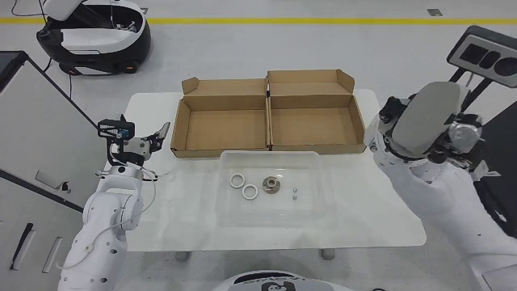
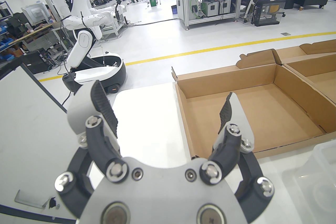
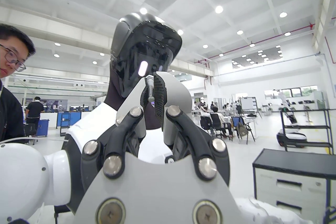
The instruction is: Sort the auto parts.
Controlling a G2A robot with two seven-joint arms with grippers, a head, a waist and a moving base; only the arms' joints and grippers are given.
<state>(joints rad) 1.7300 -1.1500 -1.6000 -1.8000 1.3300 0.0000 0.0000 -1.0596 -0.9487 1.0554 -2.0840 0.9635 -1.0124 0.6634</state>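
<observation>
We pinch bolt (image 3: pixel 150 90) in right gripper (image 3: pixel 152 87), held aloft; narrow grip may let it slip. Left gripper (image 2: pixel 163 93) wide apart, empty.

My left arm (image 1: pixel 109 218) and right arm (image 1: pixel 440 190) are glossy white shells with black joints, and a thin cable runs along the left one. My left hand (image 2: pixel 162 104) is a silver-grey plate studded with round screws, carrying black links and two white-backed fingers (image 2: pixel 103 104) faced with black ribbed pads. My right hand (image 3: pixel 152 88) is built the same. My head (image 3: pixel 145 51) is a glossy black visor with one lit white oval.
</observation>
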